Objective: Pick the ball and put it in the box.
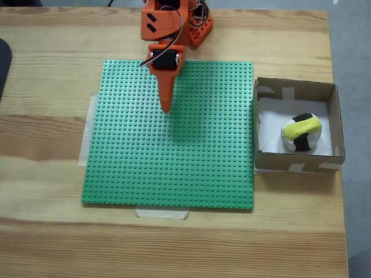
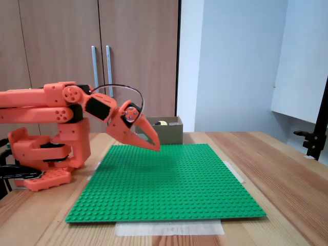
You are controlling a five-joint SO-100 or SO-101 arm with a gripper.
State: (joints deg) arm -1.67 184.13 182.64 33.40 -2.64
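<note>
The ball (image 1: 301,132) lies inside the box (image 1: 332,119), on its white bottom toward the near-right part as the overhead fixed view shows it, close to the front wall. From the side fixed view only its top (image 2: 162,123) peeks over the box's rim (image 2: 169,132). It looks small, soft and light, with a lumpy patched skin of yellow, black and white, so it should squash a little under pressure and not slip much. It seems in no way fragile. A hold across its middle, from above, would suit it, since the low walls leave room on the left and far sides but little on the near side.

The box stands on the counter (image 1: 174,249) just beside the right edge of the green mat (image 1: 174,156). By how things lie, the task looks done.

The tool (image 1: 166,107) is well apart from the box, hanging over the far-middle part of the mat. Its fingers come together to one point, with no gap showing in either fixed view (image 2: 154,145), and it holds nothing and touches nothing; it sits above the mat's surface.
</note>
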